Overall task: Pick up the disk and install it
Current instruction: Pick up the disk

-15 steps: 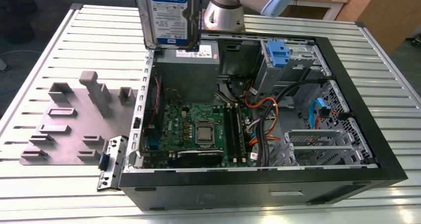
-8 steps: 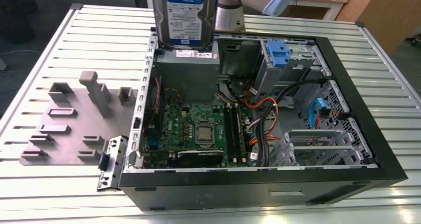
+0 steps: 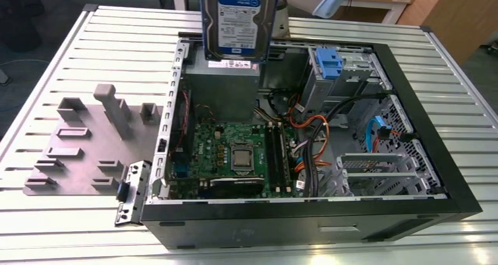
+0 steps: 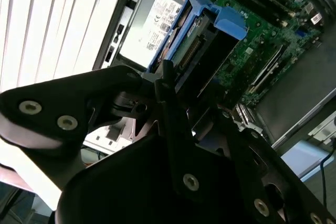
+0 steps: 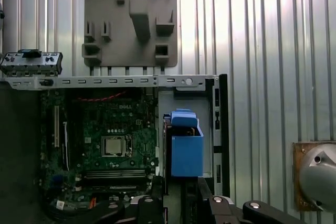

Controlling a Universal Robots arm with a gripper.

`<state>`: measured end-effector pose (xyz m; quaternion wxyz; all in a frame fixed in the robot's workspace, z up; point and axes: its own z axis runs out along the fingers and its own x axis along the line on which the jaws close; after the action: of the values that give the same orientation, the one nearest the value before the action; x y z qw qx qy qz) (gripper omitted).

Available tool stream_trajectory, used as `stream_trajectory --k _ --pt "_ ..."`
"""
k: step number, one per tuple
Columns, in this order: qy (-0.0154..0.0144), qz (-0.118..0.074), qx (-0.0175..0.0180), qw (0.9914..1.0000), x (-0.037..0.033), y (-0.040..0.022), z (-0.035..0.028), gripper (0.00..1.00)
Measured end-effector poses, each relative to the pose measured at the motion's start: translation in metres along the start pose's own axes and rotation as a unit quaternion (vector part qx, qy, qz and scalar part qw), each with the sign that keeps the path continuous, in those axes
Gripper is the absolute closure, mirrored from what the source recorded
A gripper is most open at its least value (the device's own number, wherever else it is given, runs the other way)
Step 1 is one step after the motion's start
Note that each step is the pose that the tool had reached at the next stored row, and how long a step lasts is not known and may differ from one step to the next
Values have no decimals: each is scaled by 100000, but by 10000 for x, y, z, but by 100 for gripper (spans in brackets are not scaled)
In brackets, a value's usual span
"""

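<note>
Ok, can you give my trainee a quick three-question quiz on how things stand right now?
1. True or false: the disk lies flat on the table.
2. What is the gripper holding? A) the disk B) a cable C) nothing
3. Fill in: the grey plate lies on the exterior view's ____ of the computer case.

Key: 1 false, it is held upright above the case; 2 A; 3 left.

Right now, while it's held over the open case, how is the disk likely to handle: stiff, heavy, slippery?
The disk is probably rigid: it hangs upright with no sag. Its metal body suggests it is heavy for its size. The smooth blue carrier may be somewhat slippery.
</note>
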<state>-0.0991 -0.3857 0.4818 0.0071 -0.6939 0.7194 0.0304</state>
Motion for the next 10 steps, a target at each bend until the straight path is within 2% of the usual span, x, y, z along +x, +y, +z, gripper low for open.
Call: stream_trajectory --k 10 --pt "2 4 0 100000 -13 -367 -2 65"
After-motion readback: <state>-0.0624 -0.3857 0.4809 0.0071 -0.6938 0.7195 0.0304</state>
